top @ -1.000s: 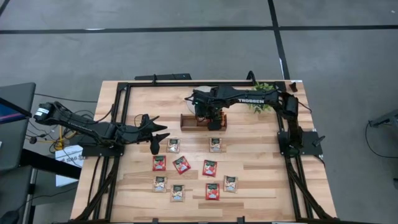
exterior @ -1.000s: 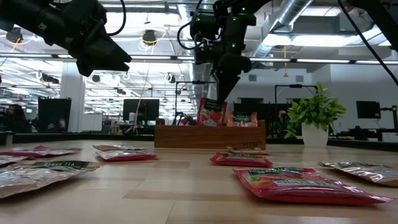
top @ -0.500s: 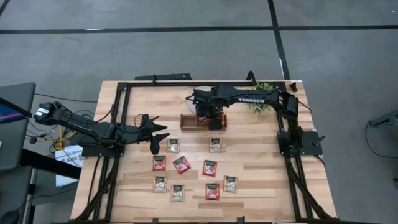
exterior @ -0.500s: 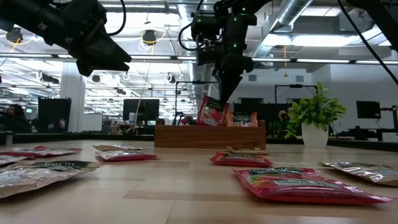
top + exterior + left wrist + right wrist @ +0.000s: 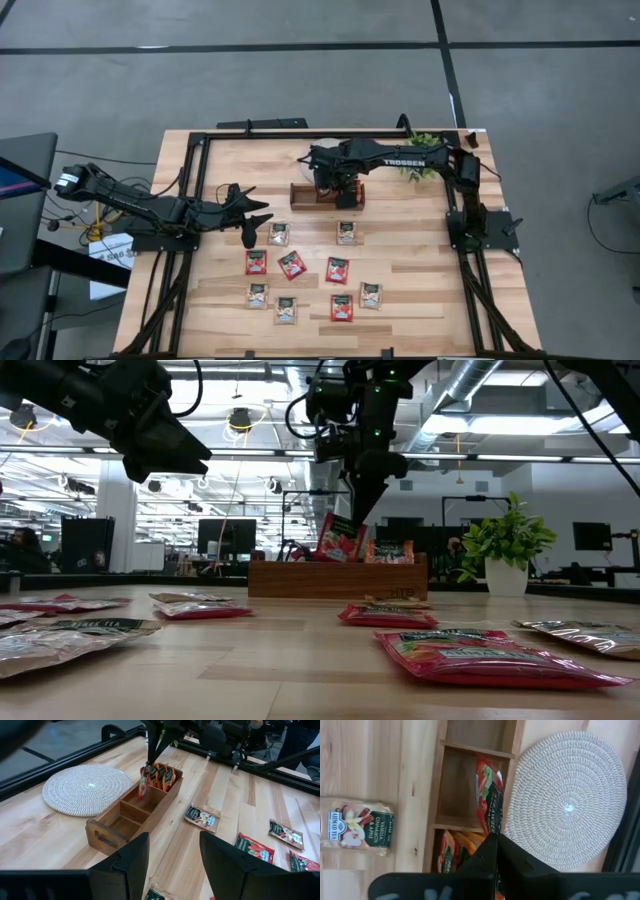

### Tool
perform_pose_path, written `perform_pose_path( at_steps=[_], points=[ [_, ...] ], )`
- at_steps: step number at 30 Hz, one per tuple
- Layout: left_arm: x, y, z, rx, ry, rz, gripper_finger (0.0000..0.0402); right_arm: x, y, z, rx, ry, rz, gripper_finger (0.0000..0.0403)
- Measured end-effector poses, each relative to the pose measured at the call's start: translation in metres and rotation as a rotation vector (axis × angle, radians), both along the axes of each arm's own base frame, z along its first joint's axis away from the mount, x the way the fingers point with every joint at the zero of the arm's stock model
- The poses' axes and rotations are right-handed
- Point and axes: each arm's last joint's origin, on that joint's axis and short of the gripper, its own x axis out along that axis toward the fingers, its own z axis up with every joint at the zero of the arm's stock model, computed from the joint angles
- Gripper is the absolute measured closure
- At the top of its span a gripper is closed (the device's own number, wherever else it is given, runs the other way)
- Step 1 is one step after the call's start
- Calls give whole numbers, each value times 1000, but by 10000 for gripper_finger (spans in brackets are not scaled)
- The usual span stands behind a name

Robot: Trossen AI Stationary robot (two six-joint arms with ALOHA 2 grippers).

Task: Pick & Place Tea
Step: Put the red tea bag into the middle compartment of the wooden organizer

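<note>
From above, the right gripper (image 5: 345,200) hangs over the brown wooden three-compartment tray (image 5: 300,200), left gripper (image 5: 258,222) open nearby; its wrist camera shows fingers pinching a red tea sachet (image 5: 489,795) over the middle compartment; released tilted, it might catch the divider

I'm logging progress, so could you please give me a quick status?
Right gripper shut on red sachet, over tray's middle compartment. Left gripper open, waiting. Nothing in the way.

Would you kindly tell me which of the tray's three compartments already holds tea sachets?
The end compartment of the wooden tray, farthest from its handle cutout, holds standing sachets; the others look empty.
</note>
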Motion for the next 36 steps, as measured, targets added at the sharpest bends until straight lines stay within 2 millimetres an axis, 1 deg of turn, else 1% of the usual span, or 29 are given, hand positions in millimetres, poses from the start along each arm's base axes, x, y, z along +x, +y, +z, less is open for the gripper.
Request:
perform_pose_path(
  at_steps=[25,28,36],
  points=[
    [0,0,0,2,1,-1,234,0,-1,0,-6,8,51,401],
    [0,0,0,6,2,-2,234,0,-1,0,-5,8,49,386],
    [0,0,0,6,2,-3,234,0,-3,0,-9,-2,42,318]
  ],
)
